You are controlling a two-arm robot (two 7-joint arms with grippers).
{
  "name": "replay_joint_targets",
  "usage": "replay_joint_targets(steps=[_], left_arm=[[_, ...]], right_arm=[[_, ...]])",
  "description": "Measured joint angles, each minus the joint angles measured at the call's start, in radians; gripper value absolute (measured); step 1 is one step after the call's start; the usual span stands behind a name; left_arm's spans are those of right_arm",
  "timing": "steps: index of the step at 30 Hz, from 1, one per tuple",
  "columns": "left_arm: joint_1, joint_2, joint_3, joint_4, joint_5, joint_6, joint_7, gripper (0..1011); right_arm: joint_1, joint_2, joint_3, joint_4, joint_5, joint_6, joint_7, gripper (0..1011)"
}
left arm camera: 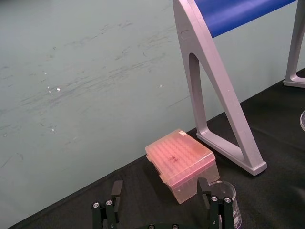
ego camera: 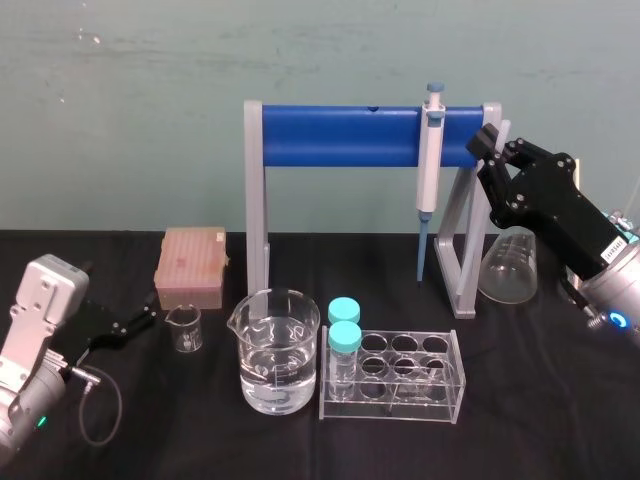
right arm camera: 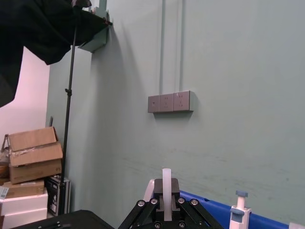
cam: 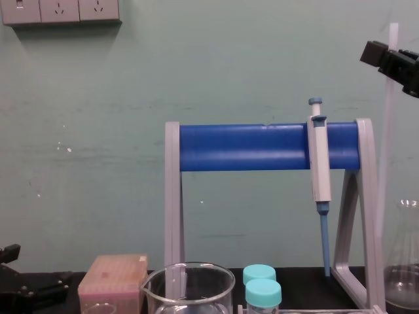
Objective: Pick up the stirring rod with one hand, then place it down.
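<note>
Whitish stirring rod (right arm camera: 166, 180) stands upright in the right gripper's (ego camera: 492, 140) closed fingers, high beside the rack (ego camera: 335, 138); lowered crooked, it could strike the flask (ego camera: 510, 268). Left gripper (ego camera: 150, 318) lies parked, fingers open.

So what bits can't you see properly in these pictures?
- Stirring rod: in the chest view its lower end is too faint to find beside the rack leg. In the right wrist view the right gripper, shut on it, hides all but a stub.
- Flask: cut off by the chest view's right edge.
- Small beaker: in the left wrist view, cut by the bottom edge and partly behind the open left gripper.
</note>
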Motion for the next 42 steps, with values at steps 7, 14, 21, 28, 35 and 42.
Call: replay_joint_targets(steps=[7, 14, 21, 28, 35, 42], left_arm=[[0.0, 0.0, 0.0, 0.0, 0.0, 0.0, 0.0, 1000], [0.0, 0.0, 0.0, 0.0, 0.0, 0.0, 0.0, 1000], [0.0, 0.0, 0.0, 0.0, 0.0, 0.0, 0.0, 1000], [0.0, 0.0, 0.0, 0.0, 0.0, 0.0, 0.0, 1000], [0.0, 0.0, 0.0, 0.0, 0.0, 0.0, 0.0, 1000], [0.0, 0.0, 0.0, 0.0, 0.0, 0.0, 0.0, 1000]], right_arm=[[0.012, 0.0, -0.013, 0.016, 0.005, 0.006, 0.012, 70], [0.016, 0.001, -0.022, 0.025, 0.013, 0.011, 0.02, 70], [0.02, 0.004, -0.028, 0.032, 0.021, 0.015, 0.023, 70], [0.027, 0.006, -0.034, 0.04, 0.023, 0.017, 0.026, 70], [0.034, 0.007, -0.04, 0.047, 0.027, 0.019, 0.03, 70], [0.036, 0.007, -0.043, 0.049, 0.027, 0.019, 0.03, 70]])
